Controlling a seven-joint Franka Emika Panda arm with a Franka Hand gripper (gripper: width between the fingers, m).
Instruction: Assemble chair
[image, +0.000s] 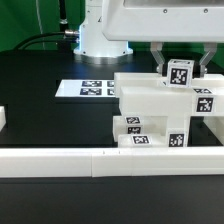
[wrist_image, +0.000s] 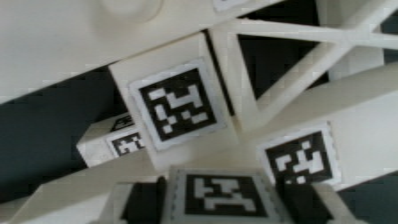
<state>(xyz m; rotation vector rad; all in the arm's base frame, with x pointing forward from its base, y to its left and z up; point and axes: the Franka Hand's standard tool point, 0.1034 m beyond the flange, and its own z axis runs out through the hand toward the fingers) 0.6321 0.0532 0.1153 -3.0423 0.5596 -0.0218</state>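
Up top, hand part-closed, snug on glossy white tagged block, blocky chair assy just below.

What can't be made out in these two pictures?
Exterior view: the arm is cut off by the top edge.
Exterior view: the bottom of the chair is hidden behind the low wall.
Wrist view: close and blurred; which pieces the tags sit on is unclear.

marker board beyond low white wall
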